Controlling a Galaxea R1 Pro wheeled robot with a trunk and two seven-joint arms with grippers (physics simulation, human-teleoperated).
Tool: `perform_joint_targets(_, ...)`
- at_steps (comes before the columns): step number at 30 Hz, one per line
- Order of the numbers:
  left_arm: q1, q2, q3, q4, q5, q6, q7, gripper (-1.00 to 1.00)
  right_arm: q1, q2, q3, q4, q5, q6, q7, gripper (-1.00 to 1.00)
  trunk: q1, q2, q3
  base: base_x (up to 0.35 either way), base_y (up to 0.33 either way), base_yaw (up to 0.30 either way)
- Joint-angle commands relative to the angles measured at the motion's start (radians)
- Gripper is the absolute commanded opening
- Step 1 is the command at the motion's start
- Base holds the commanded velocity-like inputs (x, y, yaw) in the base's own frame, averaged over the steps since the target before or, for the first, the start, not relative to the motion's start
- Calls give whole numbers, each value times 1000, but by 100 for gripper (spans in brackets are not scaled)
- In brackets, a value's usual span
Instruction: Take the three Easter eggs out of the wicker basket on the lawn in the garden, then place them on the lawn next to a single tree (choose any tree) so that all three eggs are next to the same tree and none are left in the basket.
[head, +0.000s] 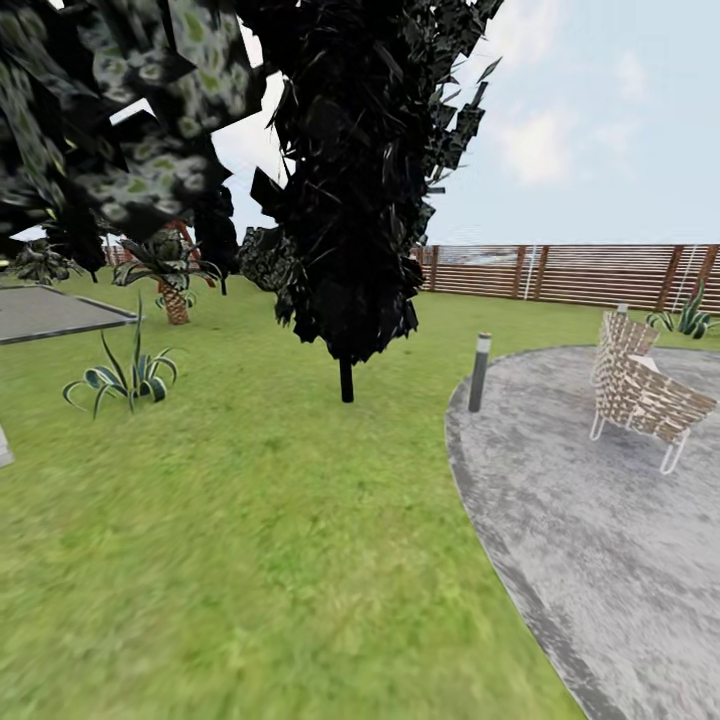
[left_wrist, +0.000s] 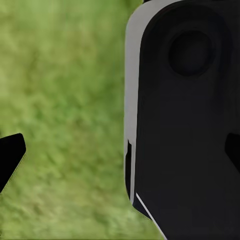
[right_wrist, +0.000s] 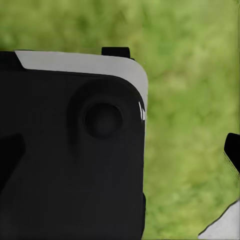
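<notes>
Searching step: robot faces lawn (head: 250, 560) w/ dark cypress (head: 350, 180); next, find basket. Both claws' state: open.

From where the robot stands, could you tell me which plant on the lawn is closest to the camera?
The spiky striped-leaf plant at the head view's left, standing alone on the lawn. The dark cypress-like tree and the short palm stand farther back.

lawn (head: 250, 520): mottled green grass | flat | borders grey paving
</notes>
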Motion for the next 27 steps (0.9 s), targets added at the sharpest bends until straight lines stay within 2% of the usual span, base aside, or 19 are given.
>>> perform_joint_targets(1,1,0,1,-2,0,-1,-1,100,-1,0,0,1,1,0,-1,100,1,0,-1,335,0,34)
perform_joint_targets(13,1,0,0,-2,1,-1,-1,100,-1,0,0,1,1,0,-3,100,1,0,-1,335,0,215)
perform_joint_targets(27,1,0,1,-2,1,-1,-1,100,-1,-1,0,1,1,0,-3,100,1,0,-1,335,0,19)
